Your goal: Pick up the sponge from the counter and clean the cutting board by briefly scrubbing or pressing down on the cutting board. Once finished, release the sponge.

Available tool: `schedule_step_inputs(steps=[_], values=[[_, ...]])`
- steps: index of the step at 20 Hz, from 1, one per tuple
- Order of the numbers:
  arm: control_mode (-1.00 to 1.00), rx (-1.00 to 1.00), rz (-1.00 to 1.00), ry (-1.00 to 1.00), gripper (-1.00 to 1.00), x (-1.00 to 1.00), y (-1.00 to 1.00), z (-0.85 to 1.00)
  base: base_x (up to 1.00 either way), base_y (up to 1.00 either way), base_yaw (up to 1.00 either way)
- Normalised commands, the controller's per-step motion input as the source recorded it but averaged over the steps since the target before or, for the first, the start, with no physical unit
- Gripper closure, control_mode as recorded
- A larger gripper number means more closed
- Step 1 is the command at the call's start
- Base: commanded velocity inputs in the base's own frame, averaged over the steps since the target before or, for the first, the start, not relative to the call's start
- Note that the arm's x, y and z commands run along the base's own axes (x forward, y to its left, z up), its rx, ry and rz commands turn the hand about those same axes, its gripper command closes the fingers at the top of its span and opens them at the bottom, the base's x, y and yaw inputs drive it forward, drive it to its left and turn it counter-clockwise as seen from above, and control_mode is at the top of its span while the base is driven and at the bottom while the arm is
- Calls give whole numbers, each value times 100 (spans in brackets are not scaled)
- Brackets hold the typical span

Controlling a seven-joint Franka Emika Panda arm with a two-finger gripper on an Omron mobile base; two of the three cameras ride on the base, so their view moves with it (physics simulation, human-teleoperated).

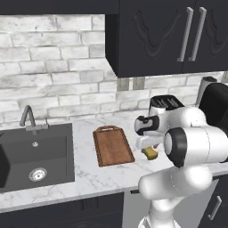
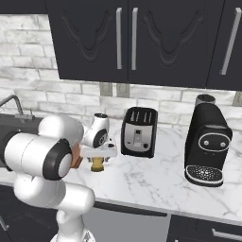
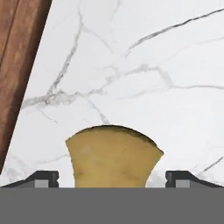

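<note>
The mustard-yellow sponge (image 1: 152,153) (image 2: 97,164) (image 3: 113,159) lies on the white marble counter (image 1: 102,178), just right of the reddish-brown cutting board (image 1: 112,145) (image 3: 17,65). My gripper (image 1: 150,149) (image 2: 98,160) (image 3: 112,178) hangs straight down over the sponge and is open. Its fingertips (image 3: 43,178) stand on either side of the sponge, with small gaps between each tip and the block. The board's handle slot points toward the wall, and nothing lies on the board.
A dark toaster (image 2: 139,131) stands behind the gripper near the wall. Right of it is a black coffee machine (image 2: 206,144). The dark sink (image 1: 35,156) with its faucet (image 1: 27,116) is left of the board. Dark cabinets hang overhead.
</note>
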Motion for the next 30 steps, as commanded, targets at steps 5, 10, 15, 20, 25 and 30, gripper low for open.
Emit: schedule_step_inputs(steps=[5, 10, 15, 20, 25, 30], values=[[-100, 0, -4, -13, -100, -27, 0, 57, 0, 0, 0], [-100, 0, -4, -17, -100, -39, 0, 70, 0, 0, 0], [-100, 0, -6, -13, -100, -29, 0, 71, 0, 0, 0], [-100, 0, -8, -7, -100, -24, 5, 56, 0, 0, 0], [-100, 0, -8, -6, -100, -13, 29, 33, 0, 0, 0], [-100, 0, -5, -18, -100, -6, 46, 38, 0, 0, 0]])
